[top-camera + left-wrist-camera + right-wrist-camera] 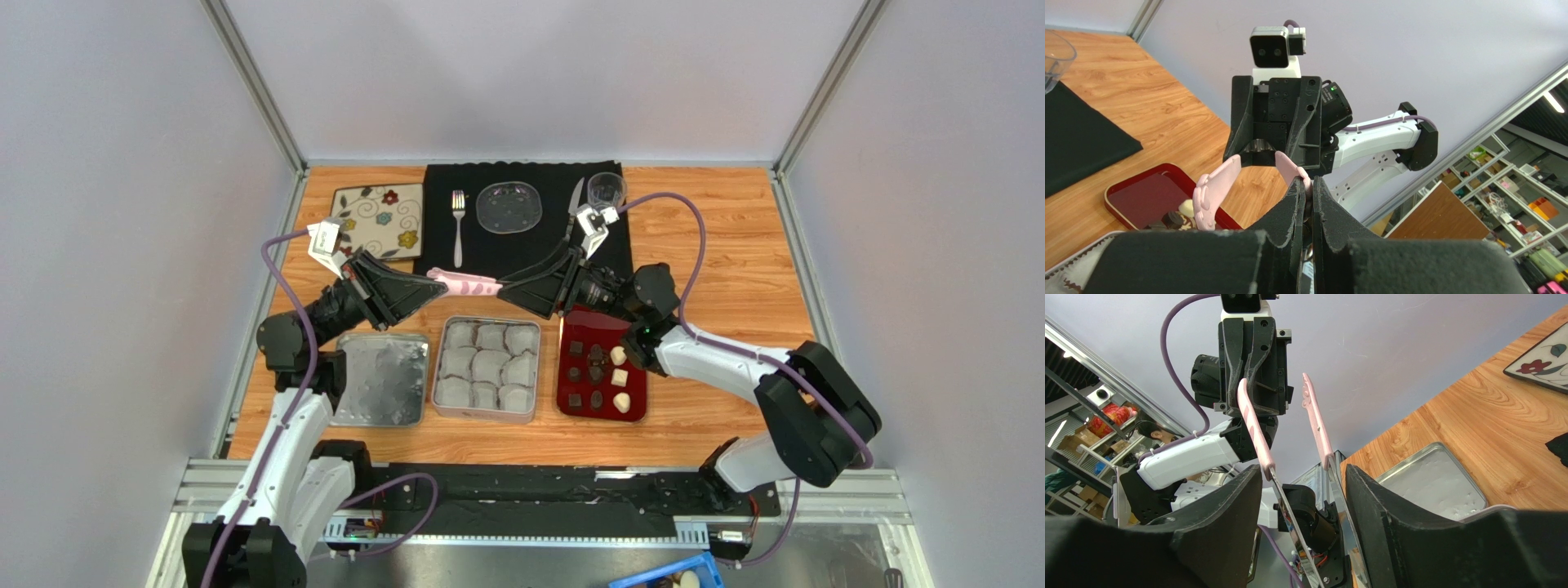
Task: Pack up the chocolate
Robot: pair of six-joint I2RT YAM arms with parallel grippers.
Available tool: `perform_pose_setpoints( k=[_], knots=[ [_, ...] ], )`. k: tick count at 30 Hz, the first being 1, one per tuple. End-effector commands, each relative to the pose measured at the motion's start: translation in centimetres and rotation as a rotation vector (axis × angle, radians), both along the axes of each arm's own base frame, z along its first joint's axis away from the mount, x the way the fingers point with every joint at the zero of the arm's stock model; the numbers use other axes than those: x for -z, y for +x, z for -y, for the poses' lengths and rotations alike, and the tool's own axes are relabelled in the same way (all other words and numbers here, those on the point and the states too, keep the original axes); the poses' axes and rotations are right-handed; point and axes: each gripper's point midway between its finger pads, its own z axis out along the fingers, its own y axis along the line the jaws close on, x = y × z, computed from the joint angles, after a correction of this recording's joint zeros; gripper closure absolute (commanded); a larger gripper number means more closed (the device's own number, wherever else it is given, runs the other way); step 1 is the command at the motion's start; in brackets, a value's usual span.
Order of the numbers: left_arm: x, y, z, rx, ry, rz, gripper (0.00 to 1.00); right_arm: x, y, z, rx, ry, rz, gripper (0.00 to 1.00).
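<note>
Both level: left hand [432,283], right hand [507,290] flanking tongs [466,284].

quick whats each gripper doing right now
left gripper: closed on the pink tongs
right gripper: jaws around the tongs' two arms, grip cannot be told

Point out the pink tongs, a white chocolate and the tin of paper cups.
pink tongs [464,283], top view, mid-length.
white chocolate [620,357], top view, its centre.
tin of paper cups [485,418], top view, near rim.
</note>
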Motion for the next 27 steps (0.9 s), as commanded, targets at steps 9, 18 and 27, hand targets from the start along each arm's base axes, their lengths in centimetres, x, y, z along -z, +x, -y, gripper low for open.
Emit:
perform_pose_setpoints(
  k=[9, 18, 27],
  knots=[
    [0.0, -0.6, -0.2, -0.022, -0.001, 0.068, 1.00, -3.4, -0.9, 0.4, -0.003, 0.068, 0.094, 0.53],
    [1.1, -0.2, -0.2, -0.033, 0.015, 0.030, 0.95, -3.5, -1.3, 0.8, -0.001, 0.047, 0.080, 0.60],
    [2.4, 0.5, -0.2, -0.046, 0.065, 0.015, 0.67, -1.5, -1.6, 2.3, 0.085, -0.163, 0.021, 0.67]
  ],
)
